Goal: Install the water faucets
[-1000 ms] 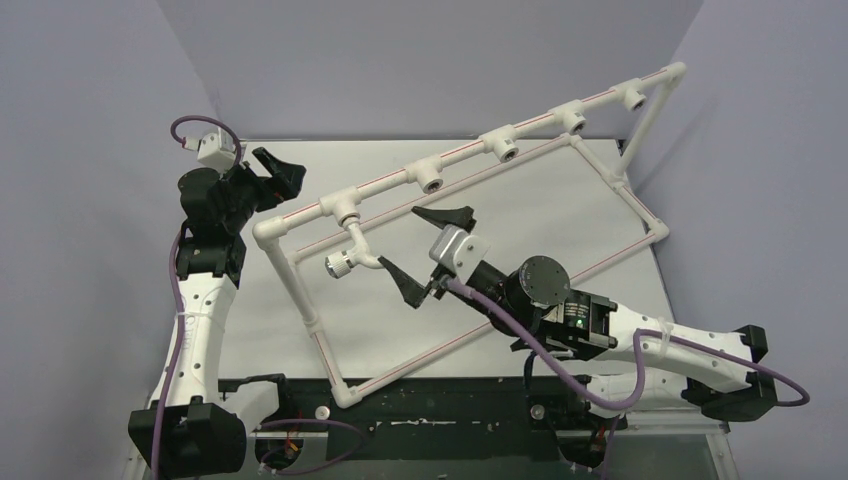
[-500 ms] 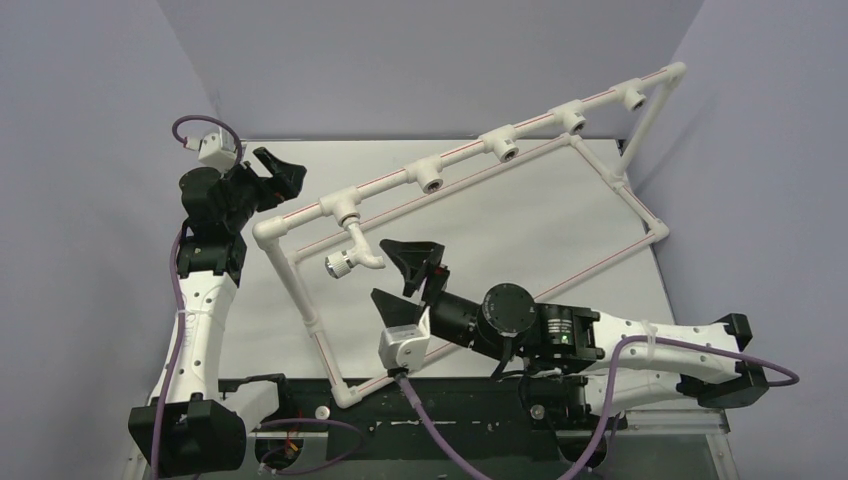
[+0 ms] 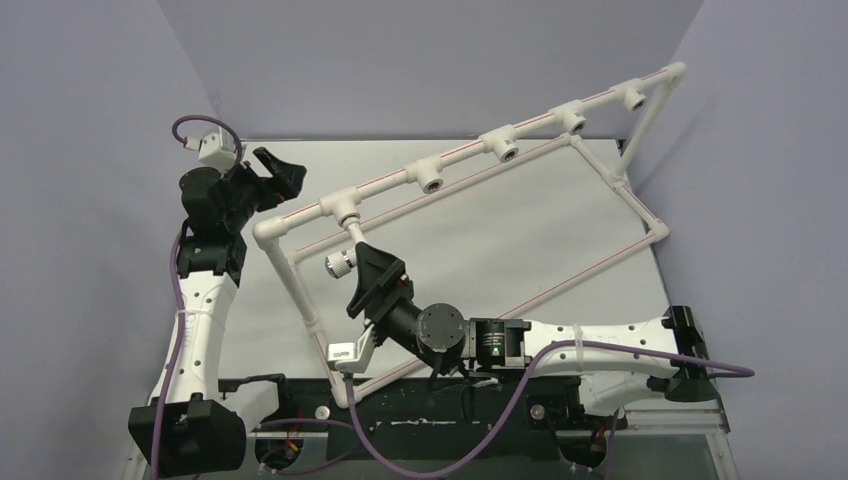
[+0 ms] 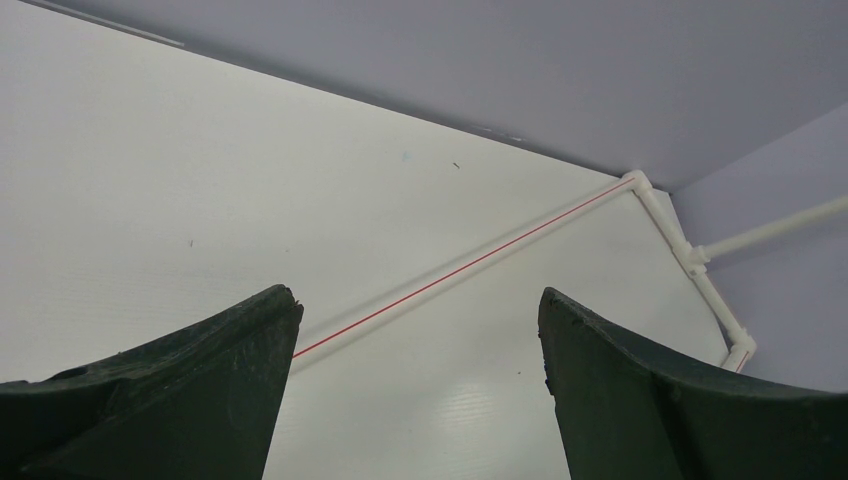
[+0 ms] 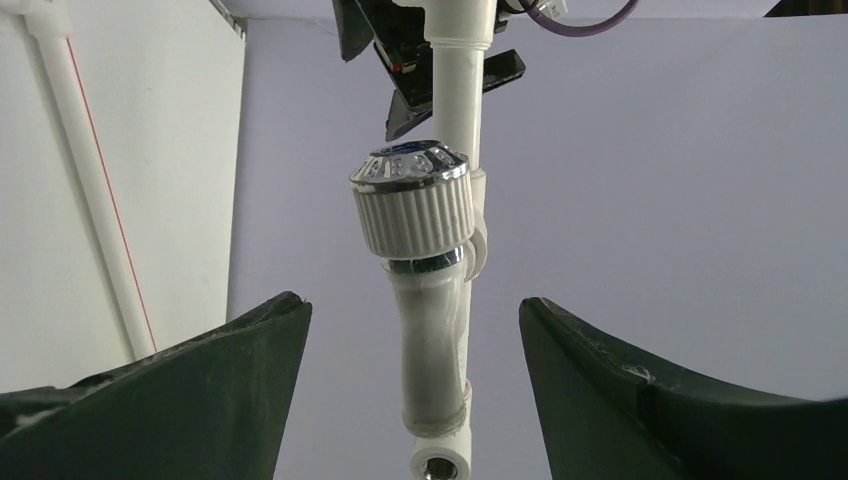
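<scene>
- Water faucet [image 3: 342,262]: one unit, white body with a ribbed, silvery-topped knob. It is joined to the tee socket [image 3: 347,211] at the 9 o'clock end of the pipe frame's [image 3: 470,151] upper rail, and hangs over the desk [image 3: 480,240] with the knob toward 7 o'clock of that socket.
- Right pincer [image 3: 360,278]: open, jaws spread wide, just at 3 o'clock of the knob. In the right wrist view the faucet [image 5: 415,215] stands upright in the gap of the pincer [image 5: 410,302], apart from both fingers [image 5: 200,380].
- Left pincer [image 3: 285,177]: open and holding nothing, raised near the frame's corner at 10 o'clock of the desk. In the left wrist view the pincer [image 4: 418,298] frames bare desk [image 4: 200,180] and a red-striped pipe [image 4: 480,262].
- Further tee sockets [image 3: 431,181]: spaced along the upper rail toward 2 o'clock.
</scene>
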You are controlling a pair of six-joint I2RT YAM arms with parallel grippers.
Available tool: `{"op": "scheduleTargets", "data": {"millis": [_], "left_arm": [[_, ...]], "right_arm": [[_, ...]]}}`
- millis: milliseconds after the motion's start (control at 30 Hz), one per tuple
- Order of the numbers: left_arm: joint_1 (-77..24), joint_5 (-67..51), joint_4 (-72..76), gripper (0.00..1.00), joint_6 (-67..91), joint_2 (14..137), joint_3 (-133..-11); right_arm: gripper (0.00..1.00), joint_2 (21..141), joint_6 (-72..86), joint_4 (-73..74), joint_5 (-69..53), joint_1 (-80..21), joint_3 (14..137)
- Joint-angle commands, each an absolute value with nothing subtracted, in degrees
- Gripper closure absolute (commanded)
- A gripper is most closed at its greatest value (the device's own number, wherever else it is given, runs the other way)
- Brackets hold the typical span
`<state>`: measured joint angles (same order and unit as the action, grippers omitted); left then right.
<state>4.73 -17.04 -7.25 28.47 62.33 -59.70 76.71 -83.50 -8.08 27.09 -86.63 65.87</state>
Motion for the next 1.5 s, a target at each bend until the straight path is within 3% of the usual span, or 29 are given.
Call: {"op": "scheduleTargets", "data": {"millis": [0,267,433,533,667,1133,1467], "left_arm": [[5.1,-18.1,-4.0,0.13,28.9,62.1,-60.8],[5.1,-18.2,-4.0,0.13,28.9,62.1,-60.8],[5.1,-18.2,-3.9,0.14,29.0,62.0,-60.8],[5.1,-18.3,-4.0,0.13,29.0,62.1,-60.8],[5.2,-18.4,-4.0,0.13,29.1,62.1,-60.8],[5.3,-18.3,-4.0,0.13,29.0,61.8,-60.8],[5.3,-18.5,-4.0,0.13,29.0,61.6,-60.9]], "right_arm": [[0.23,78.1,-89.5,-16.3,31.6,-85.9,66.9],[0.32,81.3,-91.0,-19.1,31.4,-84.4,68.3],[0.45,82.3,-89.8,-19.8,30.5,-83.3,68.7],[0.62,82.6,-89.3,-21.5,30.6,-83.1,68.5],[0.99,82.8,-86.5,-25.9,30.3,-83.5,67.8],[1.0,90.3,-60.3,-71.0,39.0,-85.3,64.3],[1.0,92.2,-32.2,-82.4,50.1,-85.2,65.7]]}}
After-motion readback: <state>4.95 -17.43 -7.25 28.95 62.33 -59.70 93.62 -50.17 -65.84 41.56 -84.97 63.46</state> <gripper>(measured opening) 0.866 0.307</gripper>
